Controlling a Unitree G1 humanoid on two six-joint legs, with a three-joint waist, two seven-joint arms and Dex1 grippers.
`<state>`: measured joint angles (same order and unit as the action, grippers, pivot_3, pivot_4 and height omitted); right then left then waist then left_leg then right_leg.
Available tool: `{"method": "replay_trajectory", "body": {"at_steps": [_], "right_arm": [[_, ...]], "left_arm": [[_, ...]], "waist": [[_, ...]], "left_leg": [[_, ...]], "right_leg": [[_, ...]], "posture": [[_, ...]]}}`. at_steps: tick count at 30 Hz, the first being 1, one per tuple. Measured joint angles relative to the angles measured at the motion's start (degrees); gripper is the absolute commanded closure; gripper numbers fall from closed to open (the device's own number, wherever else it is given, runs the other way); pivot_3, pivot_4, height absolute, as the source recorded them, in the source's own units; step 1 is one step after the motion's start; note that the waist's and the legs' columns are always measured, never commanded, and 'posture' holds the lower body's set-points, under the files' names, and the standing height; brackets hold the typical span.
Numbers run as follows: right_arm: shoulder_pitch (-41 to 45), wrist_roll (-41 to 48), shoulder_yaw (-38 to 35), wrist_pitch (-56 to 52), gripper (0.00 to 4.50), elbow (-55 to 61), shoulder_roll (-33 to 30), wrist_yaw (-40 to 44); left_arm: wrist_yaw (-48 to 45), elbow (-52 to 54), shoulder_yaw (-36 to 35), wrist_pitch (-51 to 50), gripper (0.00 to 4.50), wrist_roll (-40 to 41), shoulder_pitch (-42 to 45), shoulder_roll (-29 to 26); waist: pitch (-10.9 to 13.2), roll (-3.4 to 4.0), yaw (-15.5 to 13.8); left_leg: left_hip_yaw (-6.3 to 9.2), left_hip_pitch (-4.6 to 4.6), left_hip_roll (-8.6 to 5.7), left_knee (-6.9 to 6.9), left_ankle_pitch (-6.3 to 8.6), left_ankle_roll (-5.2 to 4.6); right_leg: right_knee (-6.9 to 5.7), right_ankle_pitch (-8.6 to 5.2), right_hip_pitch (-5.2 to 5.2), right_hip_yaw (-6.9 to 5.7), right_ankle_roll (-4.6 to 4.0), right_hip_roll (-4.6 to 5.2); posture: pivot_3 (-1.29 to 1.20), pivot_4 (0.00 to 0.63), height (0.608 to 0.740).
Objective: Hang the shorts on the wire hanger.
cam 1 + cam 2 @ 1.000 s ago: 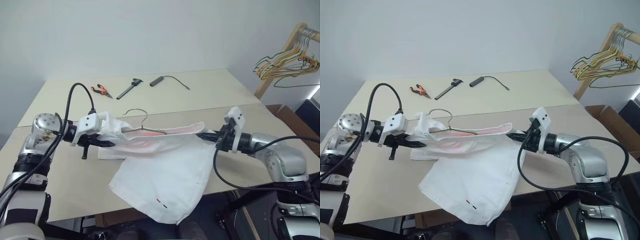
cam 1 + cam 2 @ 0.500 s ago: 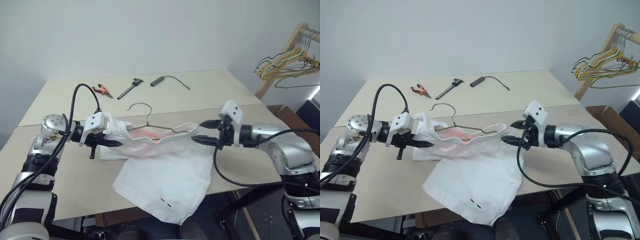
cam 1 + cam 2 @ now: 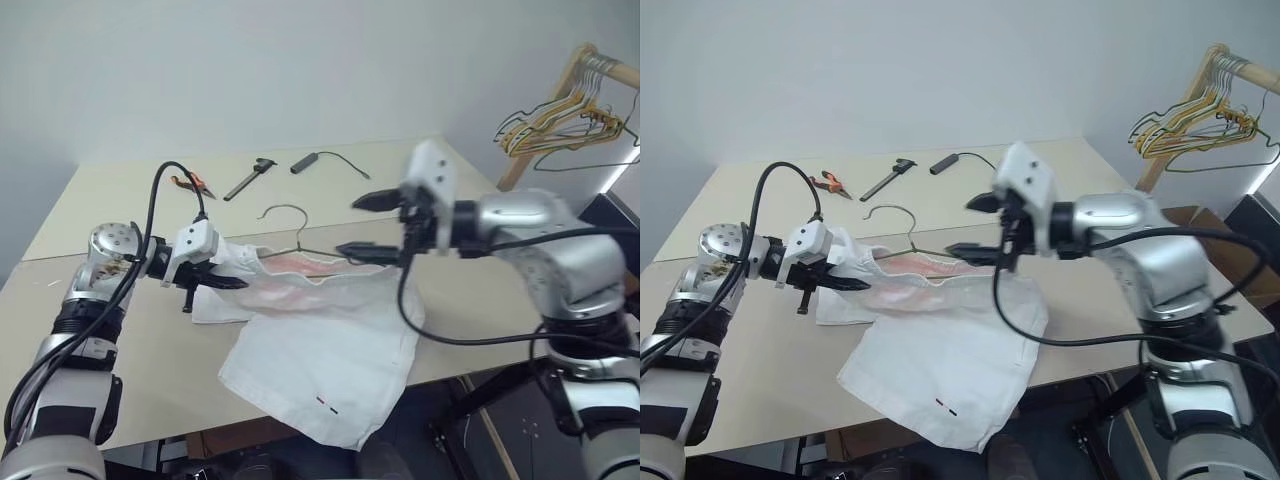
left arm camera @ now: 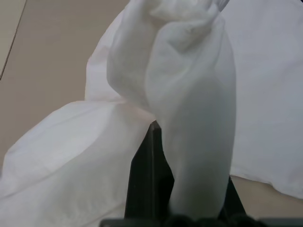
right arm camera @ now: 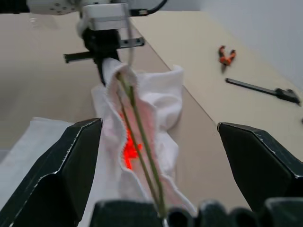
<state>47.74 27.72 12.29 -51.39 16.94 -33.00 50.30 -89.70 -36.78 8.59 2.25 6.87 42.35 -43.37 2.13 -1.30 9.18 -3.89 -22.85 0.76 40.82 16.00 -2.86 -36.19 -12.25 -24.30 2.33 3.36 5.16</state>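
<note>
Since letting go, our right gripper (image 3: 362, 226) has lifted, jaws wide; left gripper (image 3: 222, 281) clamps the shorts (image 3: 320, 355), wire hanger (image 3: 300, 248) running left-right below.

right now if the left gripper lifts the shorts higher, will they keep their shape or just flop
Probably flop: the shorts already sag in folds and drape over the table edge. They look light, since the left gripper holds up a bunched corner. The wire hanger inside the waistband may slip out.
</note>
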Motion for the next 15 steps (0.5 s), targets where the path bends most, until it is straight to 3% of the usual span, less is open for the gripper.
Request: {"method": "replay_trajectory", "body": {"at_steps": [4,7,14,15], "right_arm": [[5.5,-2.7,7.6,-2.1,0.88,-5.5,5.9,-1.9],[5.9,-5.3,9.8,-1.4,2.00,-10.0,8.3,-3.1],[1.4,-8.1,9.5,8.7,4.44,-12.2,9.8,-1.9],[0.7,-8.2,9.5,9.9,4.48,-12.3,10.0,-1.4]], "left_arm": [[-0.3,-0.3,0.2,0.6,4.50,-0.2,0.2,0.2],[-0.2,-0.3,0.3,1.2,4.50,-0.7,0.2,0.1],[-0.4,-0.2,0.3,1.5,4.50,-1.1,0.2,-0.4],[-0.4,-0.2,0.3,1.5,4.50,-1.2,0.2,-0.6]], "waist": [[0.0,0.00,0.4],[0.0,-0.02,0.4],[0.0,-0.02,0.8],[0.0,-0.02,0.9]], "left_leg": [[0.08,-0.10,-0.01,0.02,0.00,0.00],[0.12,-0.16,-0.04,0.02,0.00,0.00],[0.19,-0.21,-0.03,0.03,0.00,0.00],[0.19,-0.20,-0.04,0.04,0.00,0.00]], "right_leg": [[-0.06,0.01,-0.03,-0.11,0.01,0.03],[-0.15,0.04,0.00,-0.15,0.06,0.08],[-0.15,0.06,-0.04,-0.18,0.09,0.03],[-0.12,0.06,-0.04,-0.18,0.10,0.03]], "posture": [[-0.15,0.000,0.740],[-0.15,0.000,0.740],[-0.13,0.000,0.740],[-0.13,0.000,0.740]]}}
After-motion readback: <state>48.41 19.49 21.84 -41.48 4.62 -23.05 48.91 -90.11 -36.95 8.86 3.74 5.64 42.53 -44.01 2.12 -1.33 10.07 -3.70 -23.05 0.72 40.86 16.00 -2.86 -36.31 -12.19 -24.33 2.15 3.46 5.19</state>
